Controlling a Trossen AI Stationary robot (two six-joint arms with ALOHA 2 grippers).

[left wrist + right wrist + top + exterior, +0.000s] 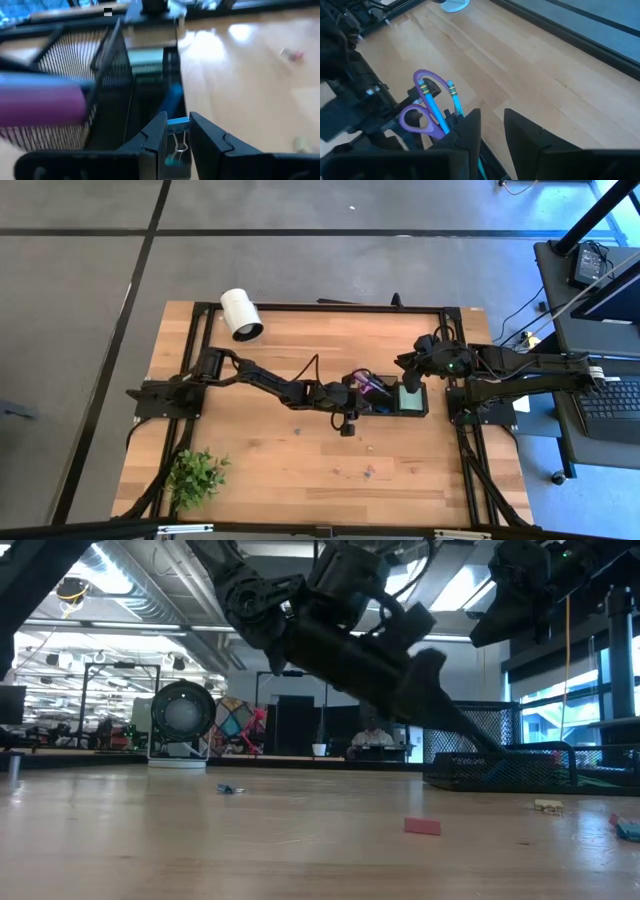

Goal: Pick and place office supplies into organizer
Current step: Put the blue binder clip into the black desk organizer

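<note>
The black mesh organizer [392, 408] stands at the table's middle right. It holds purple-handled scissors [422, 97], blue pens [434, 106] and a light green notepad [410, 398]. My left gripper [177, 131] reaches in from the table's left, slanting down over the organizer's low compartment [150, 107], and is shut on a small blue clip [178, 121]. My right gripper [492, 120] hangs above the organizer's right end [410, 378], fingers apart with nothing between them. My left gripper pinches the small clip between its two fingertips. The clip's blue body [178, 121] spans the gap at the finger ends, and its wire handles [181, 145] run back between the fingers. The fingers slant down from the table's left. Whether the clip touches the organizer I cannot tell.
A white cylinder [240, 313] lies at the far left, and a green potted plant [197, 475] stands at the near left corner. Loose on the near half of the wood are a pink block [422, 826], a tiny blue piece [230, 789] and other small bits [370, 472].
</note>
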